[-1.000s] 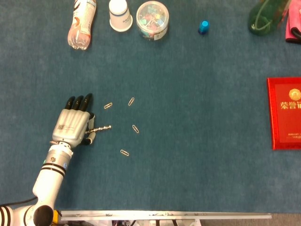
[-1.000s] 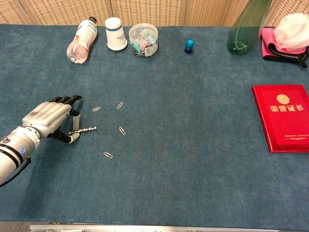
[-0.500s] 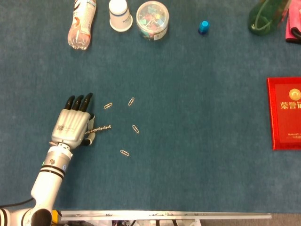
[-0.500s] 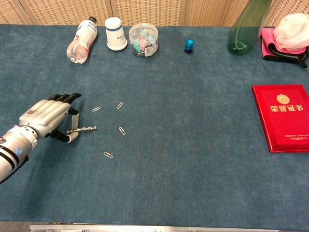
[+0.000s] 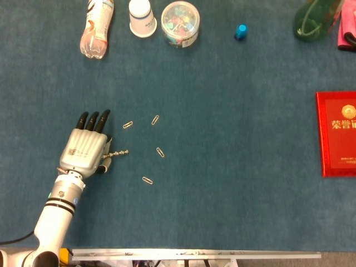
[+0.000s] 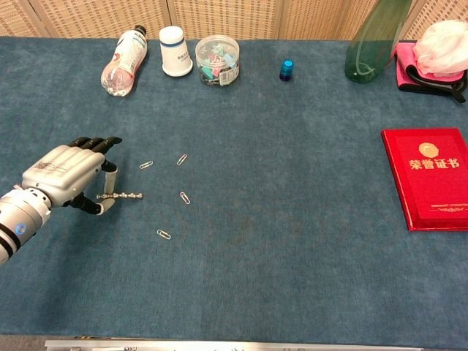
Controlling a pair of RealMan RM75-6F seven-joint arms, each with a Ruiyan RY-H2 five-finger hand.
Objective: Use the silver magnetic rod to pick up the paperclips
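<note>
My left hand (image 5: 86,149) hovers low over the blue cloth at the left, palm down, pinching the silver magnetic rod (image 5: 118,152) between thumb and a finger. The chest view shows the same left hand (image 6: 66,175), with the rod (image 6: 124,195) lying level and pointing right. Several paperclips lie loose to the right of its tip: one (image 5: 128,124) just above it, one (image 5: 155,119) farther right, one (image 5: 160,152) level with the rod, one (image 5: 147,180) below. None touches the rod. My right hand is not visible.
Along the far edge stand a lying plastic bottle (image 5: 97,28), a white cup (image 5: 142,16), a clear jar of coloured clips (image 5: 180,23), a small blue cap (image 5: 240,31) and a green bottle (image 5: 314,19). A red booklet (image 5: 336,133) lies at the right.
My left hand has drawn back slightly to the left and toward me, carrying the rod with it. The paperclips have stayed where they were.
</note>
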